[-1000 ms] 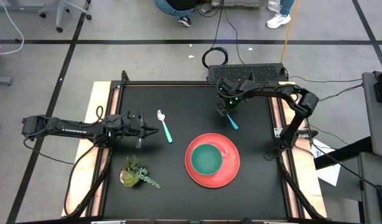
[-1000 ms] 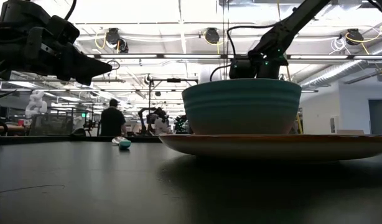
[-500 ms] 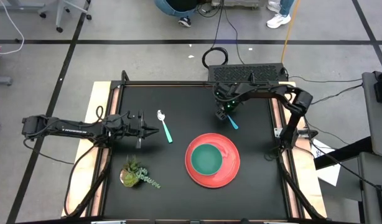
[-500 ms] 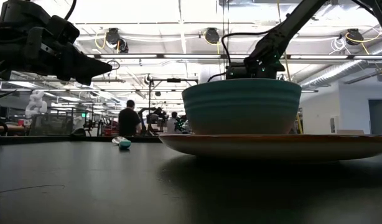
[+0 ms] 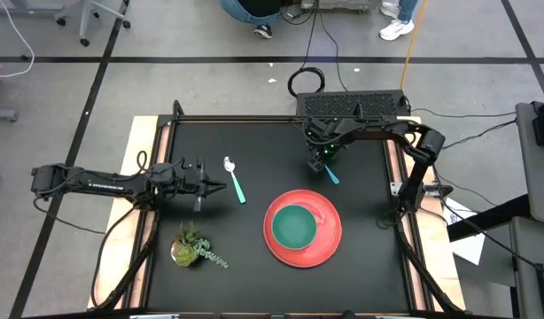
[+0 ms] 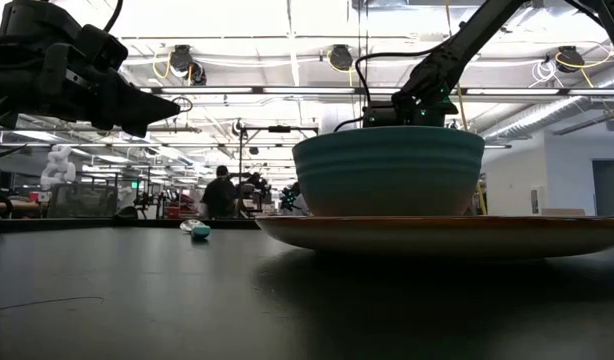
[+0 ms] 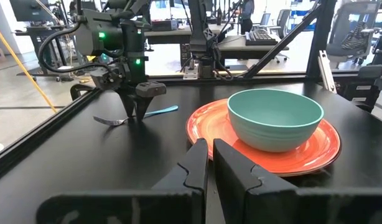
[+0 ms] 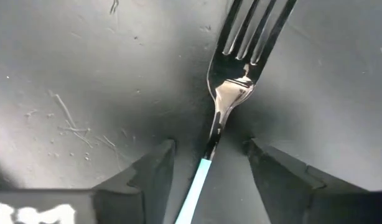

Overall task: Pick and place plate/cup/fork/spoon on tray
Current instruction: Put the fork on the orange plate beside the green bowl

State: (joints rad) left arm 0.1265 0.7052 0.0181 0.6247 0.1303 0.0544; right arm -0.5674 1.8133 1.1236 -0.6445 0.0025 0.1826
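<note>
The fork (image 8: 223, 106) lies flat on the black table at the far right, silver tines away from its light-blue handle (image 5: 331, 175). My right gripper (image 8: 213, 168) points down over it, open. One finger (image 8: 147, 177) and the other (image 8: 281, 177) stand on either side of the fork's neck, with a gap to it on both sides. The teal cup (image 5: 294, 227) sits on the coral-red plate (image 5: 329, 241) near the table's middle. The spoon (image 5: 234, 180) lies left of centre, just past my shut left gripper (image 5: 217, 186), which hovers level.
A small potted plant (image 5: 194, 248) stands near the table's near left. A black box (image 5: 352, 105) with cables sits behind the far edge. The raised table frame (image 7: 253, 76) runs close behind the fork. People move about in the room beyond.
My right gripper has sunk a little toward the fork and has sunk lower behind the cup in the low view. My left arm, the fork, the spoon, the cup and the plate have kept still.
</note>
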